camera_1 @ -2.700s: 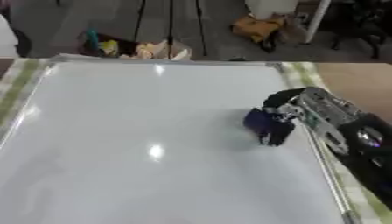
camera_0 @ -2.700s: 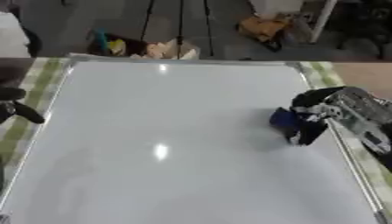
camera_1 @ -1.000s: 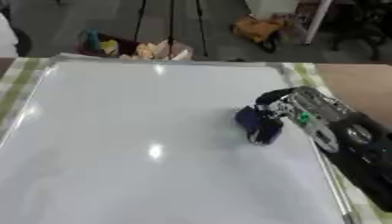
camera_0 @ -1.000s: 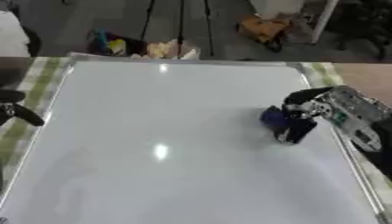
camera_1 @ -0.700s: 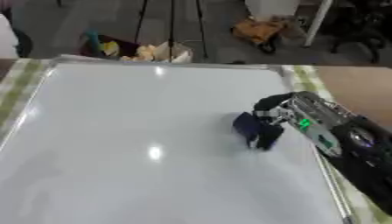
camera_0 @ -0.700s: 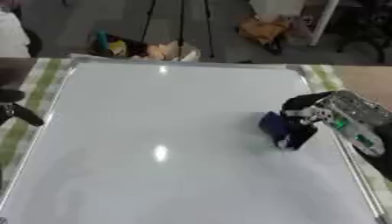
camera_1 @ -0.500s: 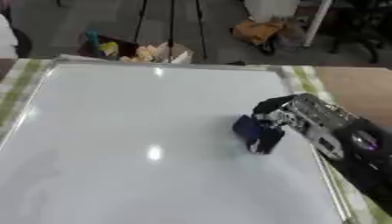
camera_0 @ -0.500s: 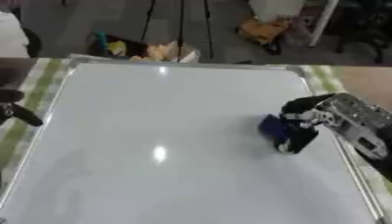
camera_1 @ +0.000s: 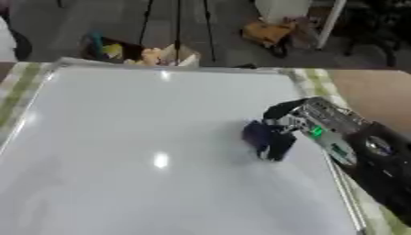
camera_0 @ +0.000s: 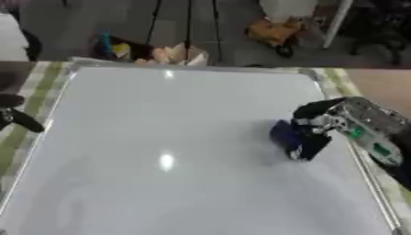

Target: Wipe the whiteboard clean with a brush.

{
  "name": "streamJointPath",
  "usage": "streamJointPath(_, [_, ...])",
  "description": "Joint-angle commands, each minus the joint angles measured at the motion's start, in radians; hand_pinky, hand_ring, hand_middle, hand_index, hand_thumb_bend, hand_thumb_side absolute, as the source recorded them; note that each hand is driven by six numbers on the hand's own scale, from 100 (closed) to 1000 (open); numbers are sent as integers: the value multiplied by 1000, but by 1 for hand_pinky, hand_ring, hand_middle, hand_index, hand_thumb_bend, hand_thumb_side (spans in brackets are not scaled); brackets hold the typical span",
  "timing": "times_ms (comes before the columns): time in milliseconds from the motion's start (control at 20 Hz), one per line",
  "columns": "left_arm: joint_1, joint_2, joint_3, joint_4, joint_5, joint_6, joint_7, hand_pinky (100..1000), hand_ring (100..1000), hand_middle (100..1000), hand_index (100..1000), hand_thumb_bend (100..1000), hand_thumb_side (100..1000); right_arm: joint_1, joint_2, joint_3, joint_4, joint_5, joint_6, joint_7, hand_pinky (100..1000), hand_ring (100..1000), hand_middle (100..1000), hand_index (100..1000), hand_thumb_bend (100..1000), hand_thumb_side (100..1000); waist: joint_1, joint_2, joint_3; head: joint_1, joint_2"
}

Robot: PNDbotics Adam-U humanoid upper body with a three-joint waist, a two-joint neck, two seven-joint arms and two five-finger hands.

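Right hand (camera_0: 333, 120) gripping one blue brush (camera_0: 287, 136), one whiteboard (camera_0: 160, 137)

one whiteboard (camera_0: 160, 137), one brush (camera_0: 286, 134), two hands

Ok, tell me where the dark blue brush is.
The dark blue brush sits on the white whiteboard, right of centre near its right edge, gripped by the right hand.

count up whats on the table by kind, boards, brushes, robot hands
large white whiteboard with a silver frame: 1
dark blue brush: 1
robot hands: 2, the right robot hand curled round the brush, the left robot hand at the board's left edge, only partly in view
total: 4
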Motion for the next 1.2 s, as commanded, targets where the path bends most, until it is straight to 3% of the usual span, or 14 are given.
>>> streamJointPath(50, [-7,8,-4,-18,0,-1,-2,416,830,717,630,100,921,-19,-1,-17,76,77,5,1,713,710,368,299,100,578,6,-11,-3,1,-9])
streamJointPath(500, [-5,10,-2,-18,-3,0,0,416,831,719,629,100,921,-79,36,-77,179,139,17,1,700,698,358,289,100,580,9,-7,-10,5,-14])
streamJointPath(950, [-5,11,-2,-18,-5,1,-1,416,831,721,629,100,922,-106,40,-102,180,87,37,1,668,668,341,272,100,589,10,-5,-10,10,-13])
streamJointPath(1200, [-6,11,-4,-18,-5,1,-2,416,831,721,629,100,920,-136,50,-86,193,54,7,1,664,650,324,261,100,597,10,-8,-8,13,-9])
